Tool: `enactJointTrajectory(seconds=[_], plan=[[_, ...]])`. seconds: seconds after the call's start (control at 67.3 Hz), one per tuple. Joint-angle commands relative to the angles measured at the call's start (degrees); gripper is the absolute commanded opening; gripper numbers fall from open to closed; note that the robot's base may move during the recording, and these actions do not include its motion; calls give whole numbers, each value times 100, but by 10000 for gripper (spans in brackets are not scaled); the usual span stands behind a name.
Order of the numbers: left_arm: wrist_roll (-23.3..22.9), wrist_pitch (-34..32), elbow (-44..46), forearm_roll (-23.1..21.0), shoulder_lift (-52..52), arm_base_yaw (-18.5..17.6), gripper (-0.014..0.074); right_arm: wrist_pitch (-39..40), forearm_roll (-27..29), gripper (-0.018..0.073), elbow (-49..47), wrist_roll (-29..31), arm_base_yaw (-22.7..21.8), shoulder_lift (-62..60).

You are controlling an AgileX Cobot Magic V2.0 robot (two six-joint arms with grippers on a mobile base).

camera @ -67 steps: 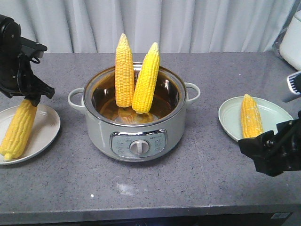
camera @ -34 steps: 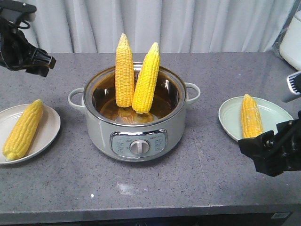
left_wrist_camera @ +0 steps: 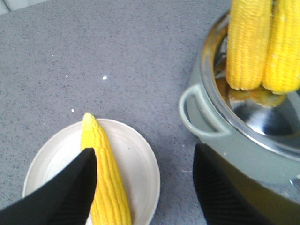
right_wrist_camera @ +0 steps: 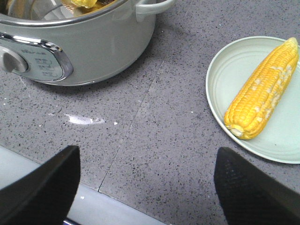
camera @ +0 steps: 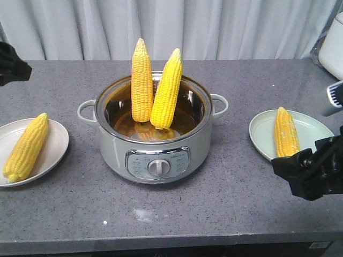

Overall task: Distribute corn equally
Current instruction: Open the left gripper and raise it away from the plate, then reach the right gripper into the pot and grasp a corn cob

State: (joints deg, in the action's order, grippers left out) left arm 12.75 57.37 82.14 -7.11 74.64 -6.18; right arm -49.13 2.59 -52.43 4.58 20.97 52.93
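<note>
Close to the front edge of the counter (camera: 177, 214), the right end effector (right_wrist_camera: 147, 152) hangs low, fingers wide apart, holding nothing. Just past it, a green plate (camera: 316, 134) has one corn cob (camera: 286, 133) lying flat. Across on the left, a white plate (camera: 56, 147) has another cob (camera: 25, 149). Between the plates sits the pot (camera: 155, 147), with two standing cobs (camera: 142, 80) leaning together inside. Farther back and up high, the left end effector (left_wrist_camera: 145, 154) is also spread apart and empty. Each plate looks to have its first share; the pot's pair comes next. One arm should reach over the pot and pinch a standing cob near its top.
</note>
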Motion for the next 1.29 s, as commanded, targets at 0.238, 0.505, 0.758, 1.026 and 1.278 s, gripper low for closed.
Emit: enactJointTrajectory(seconds=[0.238, 0.505, 0.758, 1.026, 1.278], plan=[[42, -1301, -1893, -340, -1920, -20, 421, 317, 2, 557, -142, 34, 6, -48], [42, -1595, -2577, -629, -2582, -20, 421, 562, 210, 557, -147, 34, 6, -43], [42, -1616, -2584, -629, -2562, -20, 421, 587, 741, 569, -909, 334, 6, 654], [42, -1616, -2584, -629, -2562, -20, 421, 479, 2277, 592, -2016, 1806, 6, 1947], [42, -1616, -2584, -629, -2562, -20, 421, 309, 2558, 564, -3032, 2044, 6, 3131]])
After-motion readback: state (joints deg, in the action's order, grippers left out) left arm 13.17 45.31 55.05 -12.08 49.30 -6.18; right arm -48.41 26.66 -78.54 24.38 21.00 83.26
